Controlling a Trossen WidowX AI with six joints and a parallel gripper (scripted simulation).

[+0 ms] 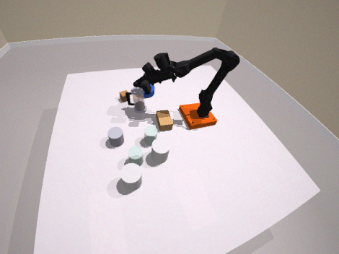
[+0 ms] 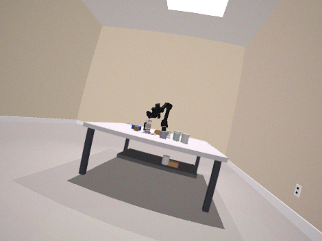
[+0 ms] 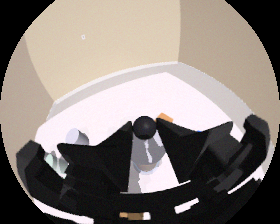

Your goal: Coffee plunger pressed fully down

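Observation:
A glass coffee press [image 1: 138, 99] [image 2: 147, 126] with a black handle stands upright on the white table top [image 1: 216, 185], left of the arm's orange base [image 1: 197, 115]. My gripper [image 1: 138, 83] [image 3: 144, 122] sits right on top of the press, shut on the black round plunger knob [image 3: 145, 126]. In the wrist view the knob shows between the two black fingers, with the press lid [image 3: 148, 155] close below it. The plunger rod is hidden.
A blue round dish [image 1: 151, 90] lies just behind the press. A small brown box [image 1: 123, 95] stands to its left and a larger one [image 1: 164, 120] to its right. Several pale cups [image 1: 115, 136] [image 1: 160, 150] [image 1: 130, 177] stand nearer the front.

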